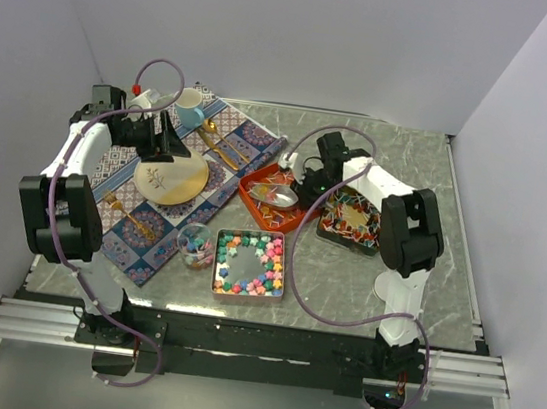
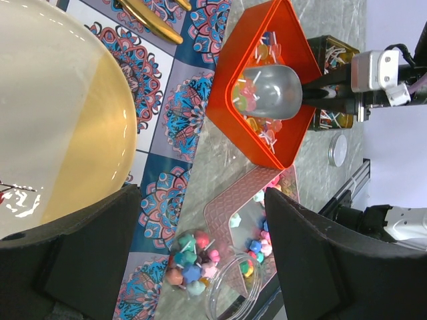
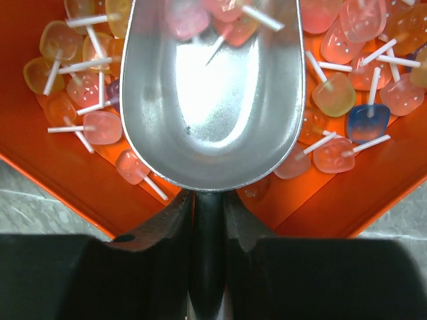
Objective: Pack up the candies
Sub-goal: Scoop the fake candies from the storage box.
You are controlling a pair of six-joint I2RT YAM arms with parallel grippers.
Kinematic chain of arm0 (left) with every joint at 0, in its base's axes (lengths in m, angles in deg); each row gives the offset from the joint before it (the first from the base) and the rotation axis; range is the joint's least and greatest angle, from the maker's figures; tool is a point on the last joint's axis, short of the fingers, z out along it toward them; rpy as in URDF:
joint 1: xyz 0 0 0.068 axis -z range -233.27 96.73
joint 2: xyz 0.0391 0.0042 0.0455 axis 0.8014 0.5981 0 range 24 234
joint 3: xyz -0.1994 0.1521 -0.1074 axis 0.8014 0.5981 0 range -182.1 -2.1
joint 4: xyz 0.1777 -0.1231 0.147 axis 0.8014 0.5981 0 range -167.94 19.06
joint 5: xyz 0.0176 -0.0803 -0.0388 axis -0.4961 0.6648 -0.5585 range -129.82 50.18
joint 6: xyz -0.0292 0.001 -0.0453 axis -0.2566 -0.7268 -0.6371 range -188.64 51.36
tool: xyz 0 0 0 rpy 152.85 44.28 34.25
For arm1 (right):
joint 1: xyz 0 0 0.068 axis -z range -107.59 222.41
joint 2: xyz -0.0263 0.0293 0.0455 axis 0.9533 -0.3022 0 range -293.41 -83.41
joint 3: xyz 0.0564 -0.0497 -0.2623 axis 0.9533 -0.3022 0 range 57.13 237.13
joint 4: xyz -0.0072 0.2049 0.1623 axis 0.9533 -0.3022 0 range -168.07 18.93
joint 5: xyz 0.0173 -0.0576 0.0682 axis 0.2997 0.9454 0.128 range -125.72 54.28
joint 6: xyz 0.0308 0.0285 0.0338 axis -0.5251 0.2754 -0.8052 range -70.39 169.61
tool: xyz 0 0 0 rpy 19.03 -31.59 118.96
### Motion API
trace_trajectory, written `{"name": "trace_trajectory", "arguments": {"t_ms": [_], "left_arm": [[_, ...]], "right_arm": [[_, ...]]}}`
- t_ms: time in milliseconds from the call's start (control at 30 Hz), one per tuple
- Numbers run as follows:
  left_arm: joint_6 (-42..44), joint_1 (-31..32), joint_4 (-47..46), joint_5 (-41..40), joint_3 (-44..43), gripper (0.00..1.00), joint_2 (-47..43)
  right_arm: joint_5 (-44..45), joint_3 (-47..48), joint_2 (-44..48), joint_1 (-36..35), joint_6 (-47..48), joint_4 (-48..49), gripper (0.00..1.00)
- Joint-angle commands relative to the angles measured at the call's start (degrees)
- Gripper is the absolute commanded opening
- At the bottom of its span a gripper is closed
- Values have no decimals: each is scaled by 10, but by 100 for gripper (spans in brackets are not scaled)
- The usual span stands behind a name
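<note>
The scoop [image 3: 210, 93] runs off the top edge of my right wrist view. Its handle is swallowed between my right fingers [image 3: 100, 273], and I cannot tell whether the pink blur at its tip is candy or a reflection. Its bowl hides whatever candies [image 3: 102, 127] lie beneath it in the orange tray [image 3: 40, 180], while on my left wrist view the plate [image 2: 60, 133] is cropped at the left and my left fingers [image 2: 320, 267] are cut off below.
</note>
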Motion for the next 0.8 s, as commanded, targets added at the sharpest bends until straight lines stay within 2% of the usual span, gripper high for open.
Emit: {"name": "trace_trajectory", "arguments": {"t_ms": [0,33,300,500,700,767], "left_arm": [[5,2,-14,5,4,81,4],[5,2,-14,3,3,81,4],[2,2,-11,8,-8,81,4],[1,2,-12,11,-18,81,6],[1,2,-10,16,-26,81,4],[-4,2,-12,19,-30,80,3]], "right_arm": [[8,1,-7,0,-4,-23,9],[9,-5,-2,1,-6,-14,0],[34,-76,66,6,-54,91,0],[-7,-146,142,15,-46,156,0],[-41,-216,233,22,-95,242,0],[-41,-216,248,23,-99,239,0]]}}
